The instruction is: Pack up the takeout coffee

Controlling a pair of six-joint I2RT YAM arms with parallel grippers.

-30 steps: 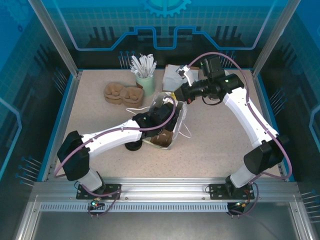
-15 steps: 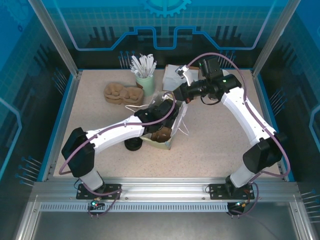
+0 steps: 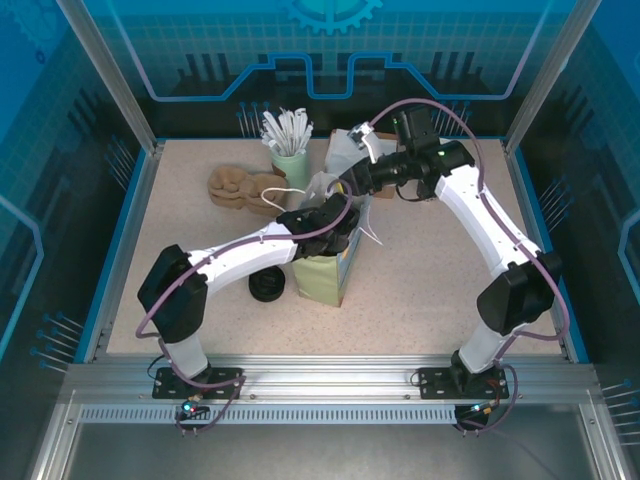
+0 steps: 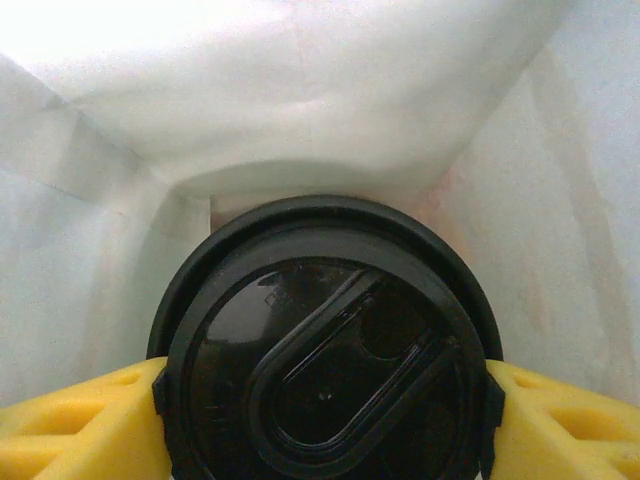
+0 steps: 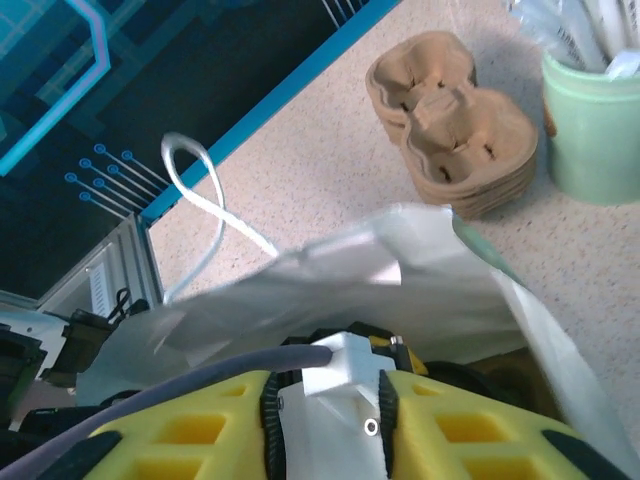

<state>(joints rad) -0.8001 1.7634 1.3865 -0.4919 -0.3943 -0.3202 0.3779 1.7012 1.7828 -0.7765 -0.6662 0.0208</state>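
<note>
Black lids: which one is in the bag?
The takeout coffee's lid in the left gripper, white bag walls around it. The other lid lies outside on the table.

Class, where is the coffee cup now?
In the left wrist view, the coffee cup sits inside the white paper bag, between the yellow fingers of the left hand.

Right tool (image 5: 325, 405) at the bottom edge, yellow fingers (image 5: 180, 430) apart, white arm part (image 5: 335, 385) with grey cable (image 5: 190, 385) between them, crumpled white paper bag (image 5: 330, 270) beyond, looped handle (image 5: 200, 200), stacked brown cup carriers (image 5: 455, 130), pale green cup (image 5: 595, 130) of white packets, speckled desk (image 5: 330, 150).
</note>
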